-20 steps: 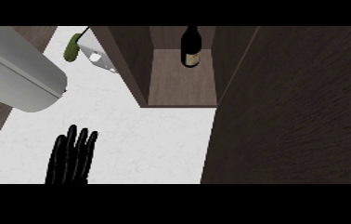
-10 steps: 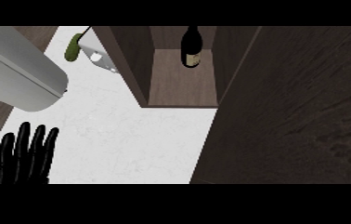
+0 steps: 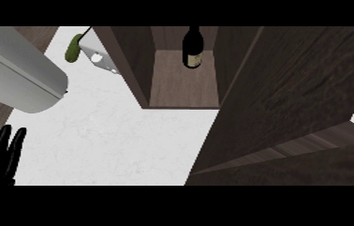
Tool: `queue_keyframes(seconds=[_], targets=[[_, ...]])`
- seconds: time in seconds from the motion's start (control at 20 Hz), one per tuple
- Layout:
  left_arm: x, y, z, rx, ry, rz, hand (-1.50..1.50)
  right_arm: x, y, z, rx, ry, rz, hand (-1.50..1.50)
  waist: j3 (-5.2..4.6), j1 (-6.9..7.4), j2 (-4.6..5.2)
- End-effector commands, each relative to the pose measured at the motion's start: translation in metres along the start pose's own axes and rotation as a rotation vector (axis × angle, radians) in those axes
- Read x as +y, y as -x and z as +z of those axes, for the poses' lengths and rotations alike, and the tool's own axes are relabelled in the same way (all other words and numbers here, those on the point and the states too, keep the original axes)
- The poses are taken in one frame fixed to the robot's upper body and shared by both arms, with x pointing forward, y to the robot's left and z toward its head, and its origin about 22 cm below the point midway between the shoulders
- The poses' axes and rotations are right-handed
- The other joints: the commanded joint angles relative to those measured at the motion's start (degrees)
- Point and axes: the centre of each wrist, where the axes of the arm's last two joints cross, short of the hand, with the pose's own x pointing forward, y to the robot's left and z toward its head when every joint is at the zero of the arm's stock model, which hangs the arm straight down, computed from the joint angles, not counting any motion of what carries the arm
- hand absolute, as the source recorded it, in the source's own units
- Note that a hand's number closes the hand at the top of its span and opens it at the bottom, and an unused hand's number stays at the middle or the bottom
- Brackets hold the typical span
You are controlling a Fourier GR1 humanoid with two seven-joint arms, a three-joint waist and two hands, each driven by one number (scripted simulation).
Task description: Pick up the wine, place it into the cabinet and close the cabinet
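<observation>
At the far left edge of the white surface [image 3: 124, 140] we see our left hand [image 3: 10, 152], black fingers straight and pointing up, spread slightly, holding nothing. Above it a large grey object [image 3: 27, 75] slants across the upper left corner. Just past it, near the back edge of the surface, a green vegetable [image 3: 72, 51] lies beside a small grey object [image 3: 100, 58]. Further right stands the open cabinet [image 3: 135, 65], and the wine bottle [image 3: 192, 49] sits upright inside it, toward the back of its floor. The dark cabinet door [image 3: 283, 103] fills the right side. Our right hand does not show.
</observation>
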Motion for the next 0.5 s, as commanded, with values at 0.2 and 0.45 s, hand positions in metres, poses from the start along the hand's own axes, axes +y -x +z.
queue_keyframes(seconds=[0.2, 0.45], targets=[[0.021, -0.014, -0.010, -0.008, 0.023, -0.011, -1.50, 0.038, -0.011, -0.006, -0.121, -0.084, -0.010, 1.50, -0.06, 0.15, -0.03], [0.027, -0.018, -0.010, 0.004, 0.031, 0.011, -1.50, 0.053, -0.006, -0.027, -0.131, -0.049, 0.036, 1.50, -0.12, 0.71, 0.02]])
